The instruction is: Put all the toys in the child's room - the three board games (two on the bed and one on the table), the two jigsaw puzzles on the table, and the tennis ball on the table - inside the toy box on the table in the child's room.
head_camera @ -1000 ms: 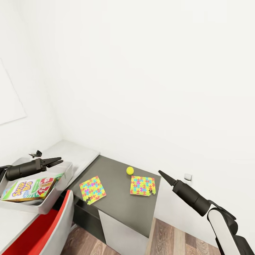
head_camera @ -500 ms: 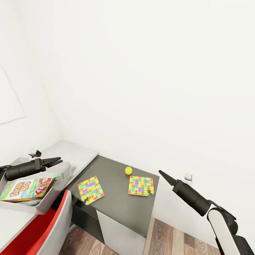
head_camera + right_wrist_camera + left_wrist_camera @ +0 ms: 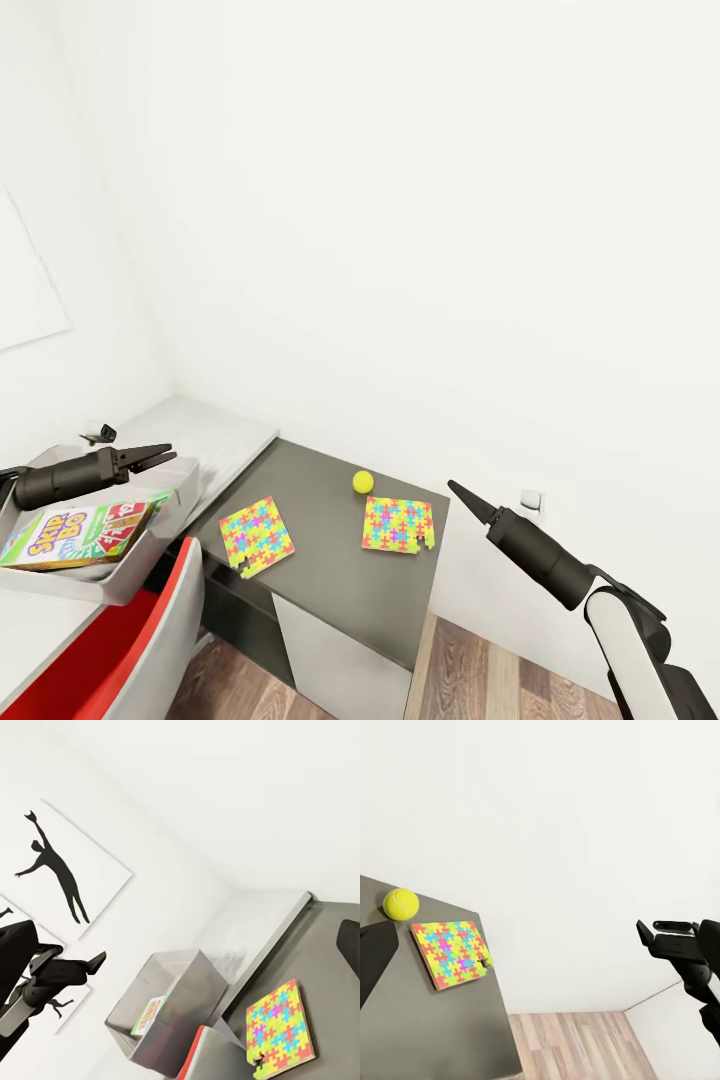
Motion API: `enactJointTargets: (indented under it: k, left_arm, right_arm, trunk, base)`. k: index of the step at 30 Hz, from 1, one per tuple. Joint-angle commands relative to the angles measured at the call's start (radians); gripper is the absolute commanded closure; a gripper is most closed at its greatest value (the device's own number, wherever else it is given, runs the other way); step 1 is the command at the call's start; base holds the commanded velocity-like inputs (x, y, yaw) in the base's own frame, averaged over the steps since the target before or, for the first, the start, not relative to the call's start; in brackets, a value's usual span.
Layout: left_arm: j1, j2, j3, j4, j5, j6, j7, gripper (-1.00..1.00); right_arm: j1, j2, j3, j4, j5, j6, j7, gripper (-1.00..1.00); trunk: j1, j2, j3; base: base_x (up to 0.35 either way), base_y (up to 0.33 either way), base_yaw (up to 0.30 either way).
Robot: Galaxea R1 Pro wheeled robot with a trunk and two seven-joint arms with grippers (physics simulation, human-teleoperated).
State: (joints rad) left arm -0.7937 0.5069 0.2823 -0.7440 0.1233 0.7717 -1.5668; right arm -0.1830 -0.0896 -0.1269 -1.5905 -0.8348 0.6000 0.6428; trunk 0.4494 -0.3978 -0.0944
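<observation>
Two jigsaw puzzles [image 3: 257, 535] [image 3: 400, 524] lie flat on the dark grey table [image 3: 330, 590], with the tennis ball [image 3: 362, 482] behind them near the wall. The light grey toy box [image 3: 130, 582] stands at the left, and a board game [image 3: 80, 530] with a yellow, green and red cover lies in it. My left gripper [image 3: 160, 457] hovers open in the air short of the box, holding nothing. My right gripper [image 3: 460, 492] hangs open in the air beyond the table's right end. The left wrist view has the ball [image 3: 400, 904] and one puzzle [image 3: 450, 952]. The right wrist view has the toy box [image 3: 169, 982] and a puzzle [image 3: 281, 1027].
A red and white chair [image 3: 120, 650] stands at the bottom left, against the toy box. A light grey surface [image 3: 215, 430] runs along the wall behind the box. Wood-plank floor [image 3: 470, 670] lies right of the table. A silhouette picture [image 3: 64, 874] hangs on the wall.
The whole head view shifted slightly left and up a second ago, so the camera moved. Over the last half second nothing has changed, and both arms have kept their poses.
</observation>
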Motion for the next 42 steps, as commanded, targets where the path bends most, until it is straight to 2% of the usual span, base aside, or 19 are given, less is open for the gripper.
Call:
enactJointTargets:
  k: [1,13,42]
  left_arm:
    - [-0.001,0.000,0.000,0.000,-0.001,0.011,-0.004,-1.00]
    - [-0.001,0.002,0.001,0.000,-0.001,0.010,-0.004,-1.00]
    - [-0.001,0.002,0.001,0.000,-0.002,0.009,-0.004,-1.00]
  right_arm:
    - [-0.001,0.000,-0.001,0.000,-0.006,0.008,0.000,-1.00]
    - [-0.001,0.000,-0.002,0.000,-0.006,0.009,0.001,-1.00]
    - [-0.001,-0.001,-0.002,0.001,-0.007,0.009,0.001,-1.00]
  trunk:
    - [0.001,-0.002,-0.002]
    - [0.001,-0.002,0.001]
    - [0.001,-0.002,0.036]
  base:
    - [0.000,0.000,0.000]
    - [-0.023,0.000,-0.041]
    - [-0.031,0.000,-0.195]
